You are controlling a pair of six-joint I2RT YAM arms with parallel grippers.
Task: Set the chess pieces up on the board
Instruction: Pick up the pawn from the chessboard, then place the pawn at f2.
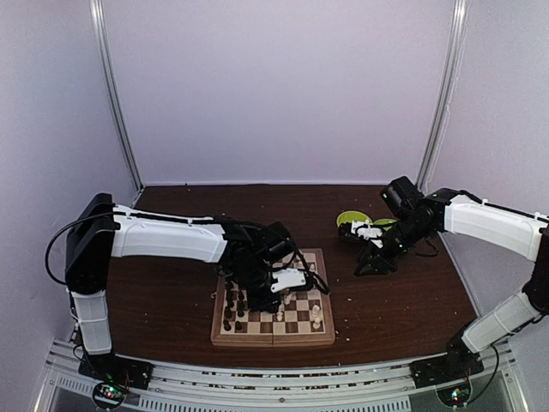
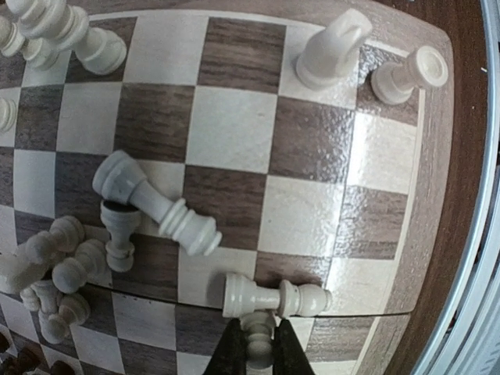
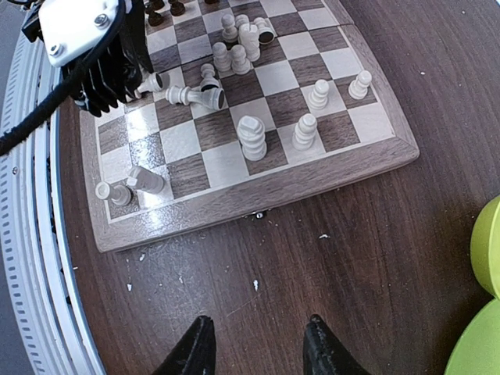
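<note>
Cream piece (image 2: 258, 345): on the board (image 2: 234, 129), near its edge, clamped between the left gripper (image 2: 257, 334) fingers; arm stretched over the board. Right gripper (image 3: 258, 344): fingers apart, over the table (image 3: 351, 234) beside the board.

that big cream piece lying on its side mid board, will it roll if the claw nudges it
Likely yes: the large cream turned chess piece lies flat on the glossy checkered wooden board, and its round body with a wider base should roll in a curve. It seems to touch a smaller cream pawn, so a push would probably shift both.
</note>
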